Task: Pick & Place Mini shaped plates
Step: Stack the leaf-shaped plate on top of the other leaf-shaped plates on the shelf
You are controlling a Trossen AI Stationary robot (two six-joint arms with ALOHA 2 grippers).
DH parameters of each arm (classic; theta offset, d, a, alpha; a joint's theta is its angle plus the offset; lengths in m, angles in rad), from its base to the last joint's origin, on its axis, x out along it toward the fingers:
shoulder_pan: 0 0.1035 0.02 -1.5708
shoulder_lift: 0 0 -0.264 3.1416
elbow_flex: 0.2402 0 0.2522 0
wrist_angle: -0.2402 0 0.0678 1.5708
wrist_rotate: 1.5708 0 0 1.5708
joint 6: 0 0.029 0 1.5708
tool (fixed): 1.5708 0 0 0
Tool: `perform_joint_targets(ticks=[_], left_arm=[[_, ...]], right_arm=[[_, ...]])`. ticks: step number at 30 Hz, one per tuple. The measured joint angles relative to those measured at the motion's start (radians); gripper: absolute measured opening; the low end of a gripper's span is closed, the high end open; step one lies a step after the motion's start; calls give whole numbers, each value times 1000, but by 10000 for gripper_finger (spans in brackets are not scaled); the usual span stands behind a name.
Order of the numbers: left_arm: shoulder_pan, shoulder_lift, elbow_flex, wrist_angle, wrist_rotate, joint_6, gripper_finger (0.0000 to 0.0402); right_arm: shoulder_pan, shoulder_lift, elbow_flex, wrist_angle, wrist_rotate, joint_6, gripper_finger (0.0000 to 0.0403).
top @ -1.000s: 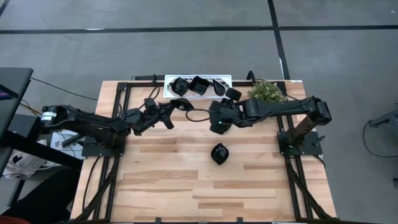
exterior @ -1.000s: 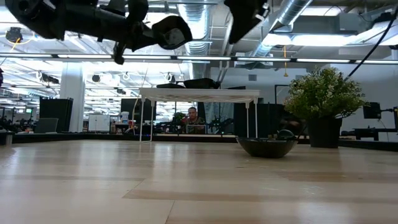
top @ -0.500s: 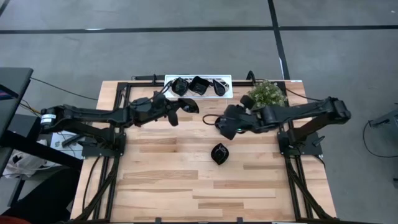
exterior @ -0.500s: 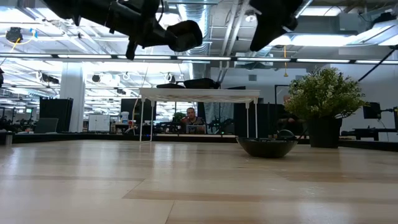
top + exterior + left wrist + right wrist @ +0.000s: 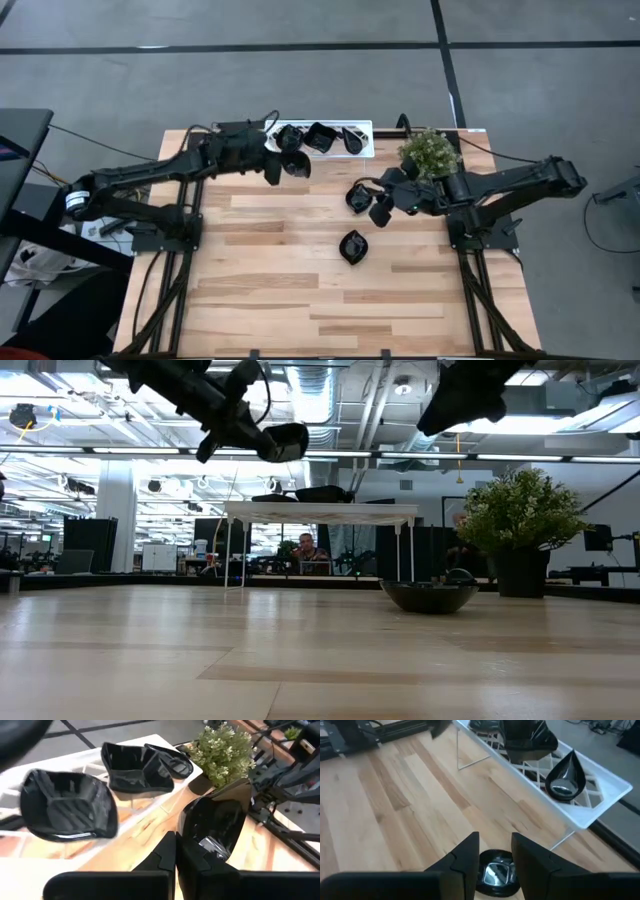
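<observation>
High view showed us the table [image 5: 300,300] with broad bare wood in front, while the white lattice tray [image 5: 368,150] crowded its far edge beside the potted plant [image 5: 428,148]. We judged the main risk there: the left gripper [image 5: 285,166], pinched shut on a black plate [image 5: 220,827], could clip the tray rim or the three plates [image 5: 318,137] already seated. The right gripper [image 5: 368,203], fingers apart and empty, hung above the loose plate [image 5: 351,245]; a skewed descent could skid it across the wood.
</observation>
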Motion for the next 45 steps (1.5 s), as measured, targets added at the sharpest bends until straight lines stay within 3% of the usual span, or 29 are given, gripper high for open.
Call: perform_joint_targets(ticks=[4,11,17,30,35,45], left_arm=[[66,0,70,-93,78,35,3],[189,0,173,-185,113,85,3],[260,1,184,-208,193,125,3],[322,113,202,-253,226,181,3],[359,176,309,-275,259,228,3],[369,347,528,-549,251,331,3]], right_arm=[[18,-33,-40,17,2,42,109],[52,-65,-77,62,4,75,109],[63,-64,-77,61,4,74,109],[60,-63,-77,65,5,75,109],[60,-63,-77,67,5,146,109],[62,-63,-77,60,3,120,109]])
